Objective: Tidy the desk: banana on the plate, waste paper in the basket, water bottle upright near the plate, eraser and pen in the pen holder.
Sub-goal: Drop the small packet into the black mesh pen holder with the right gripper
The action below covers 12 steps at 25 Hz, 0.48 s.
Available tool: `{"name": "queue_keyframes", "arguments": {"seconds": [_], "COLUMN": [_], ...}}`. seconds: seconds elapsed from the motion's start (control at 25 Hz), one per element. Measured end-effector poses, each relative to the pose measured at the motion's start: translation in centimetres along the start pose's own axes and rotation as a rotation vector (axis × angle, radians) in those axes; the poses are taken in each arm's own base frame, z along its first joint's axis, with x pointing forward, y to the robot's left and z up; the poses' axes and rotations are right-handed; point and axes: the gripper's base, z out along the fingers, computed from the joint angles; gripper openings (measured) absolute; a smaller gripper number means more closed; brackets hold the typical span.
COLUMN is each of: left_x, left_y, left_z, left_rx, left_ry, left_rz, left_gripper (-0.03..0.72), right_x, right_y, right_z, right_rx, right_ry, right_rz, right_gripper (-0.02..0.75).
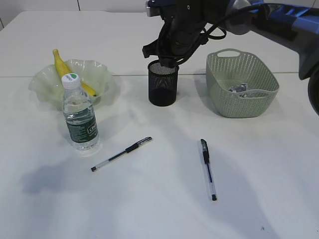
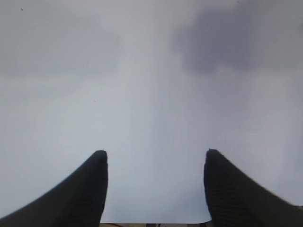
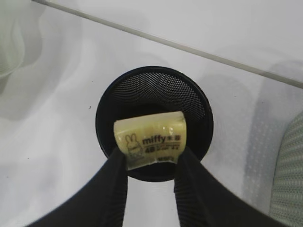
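Right wrist view first: I've got the eraser (image 3: 150,137) pinched between the right gripper's (image 3: 150,163) two black fingers, hanging directly over the open mouth of the pen holder (image 3: 154,97). The block sits crosswise, its long side spanning the jaws, and it looks centred enough inside the black mesh rim to fall clean. My plan is to spread the fingers where they are, or dip a touch lower first so the block can't bounce off the rim; no sideways drift, since the cup is light and a nudge could tip it.

On the exterior view the right arm hangs over the pen holder (image 1: 162,83), between the plate (image 1: 102,74) and the basket (image 1: 241,89). The banana (image 1: 64,67) lies on the plate, the water bottle (image 1: 79,114) stands upright just in front of it, and crumpled waste paper (image 1: 239,88) shows inside the basket. Two pens wait on the desk (image 1: 159,209): one (image 1: 121,154) near the bottle, another (image 1: 208,169) further right.

The left gripper (image 2: 155,156) is spread wide, holding nothing, over bare white tabletop.

Writing: the eraser's wrapper reads "miffy" beside a little rabbit drawing, with "4B" beneath; the smaller print I can't make out. The bottle's dark green label is too small to read.
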Motion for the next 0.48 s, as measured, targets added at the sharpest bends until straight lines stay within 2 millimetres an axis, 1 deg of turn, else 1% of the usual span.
{"name": "queue_keyframes", "arguments": {"seconds": [0.12, 0.24, 0.32, 0.48], "left_x": [0.0, 0.0, 0.0, -0.01], "left_y": [0.0, 0.0, 0.0, 0.0], "left_z": [0.0, 0.0, 0.0, 0.0], "left_rx": [0.0, 0.0, 0.0, 0.0], "left_ry": [0.0, 0.0, 0.0, -0.002], "left_rz": [0.0, 0.0, 0.0, 0.0], "left_gripper": [0.448, 0.448, 0.448, 0.448], "right_x": [-0.11, -0.2, -0.25, -0.25], "right_y": [0.06, 0.1, 0.12, 0.17], "right_z": [0.0, 0.0, 0.0, 0.0], "right_rx": [-0.006, -0.011, -0.014, -0.018], "right_ry": [-0.012, -0.022, -0.027, -0.028], "right_rz": [0.004, 0.007, 0.008, 0.012], "right_gripper": [0.23, 0.26, 0.295, 0.407]}}
